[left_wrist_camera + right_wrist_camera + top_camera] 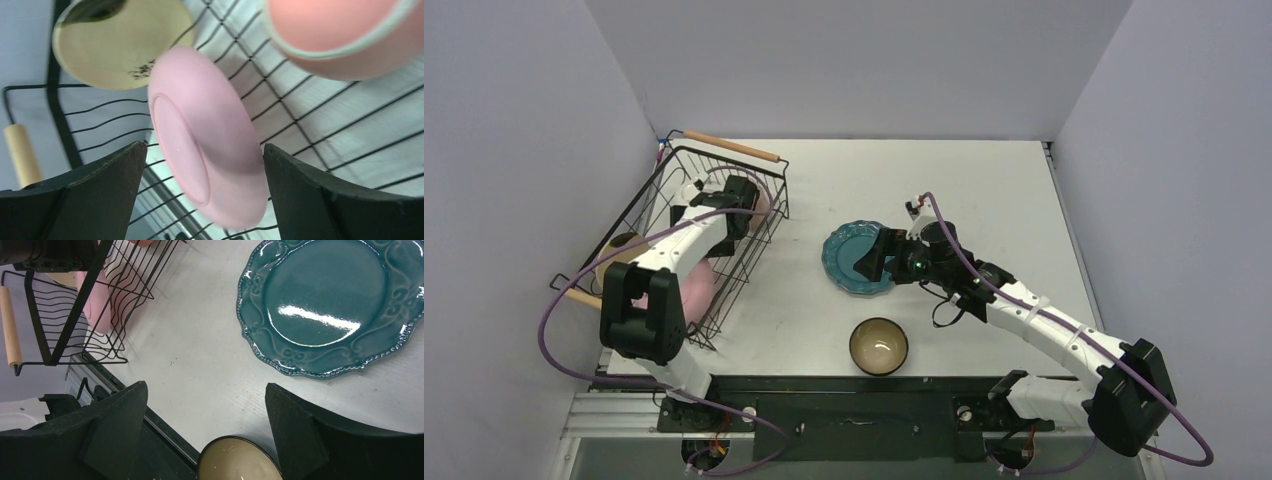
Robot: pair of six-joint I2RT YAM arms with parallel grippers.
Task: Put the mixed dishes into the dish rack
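The black wire dish rack [742, 272] stands at the left. In it a pink bowl [210, 125] stands on edge, beside a cream plate [115, 50] and a pink mug [340, 35]. My left gripper [205, 145] is inside the rack [54, 95], open, with the pink bowl's lower edge between its fingers; the left finger stands apart from it. The teal scalloped plate [854, 260] lies flat on the table [984, 190]. My right gripper [871, 258] hovers over its right side, open and empty. The dark bowl with cream inside [879, 346] sits near the front edge. The white mug and the second pink mug are not visible.
The rack's wooden handles [732, 147] are at its far and near ends. In the right wrist view the teal plate [330, 305] is upper right, the bowl [240, 462] at the bottom, and the rack [80, 310] upper left. Grey walls close in the table.
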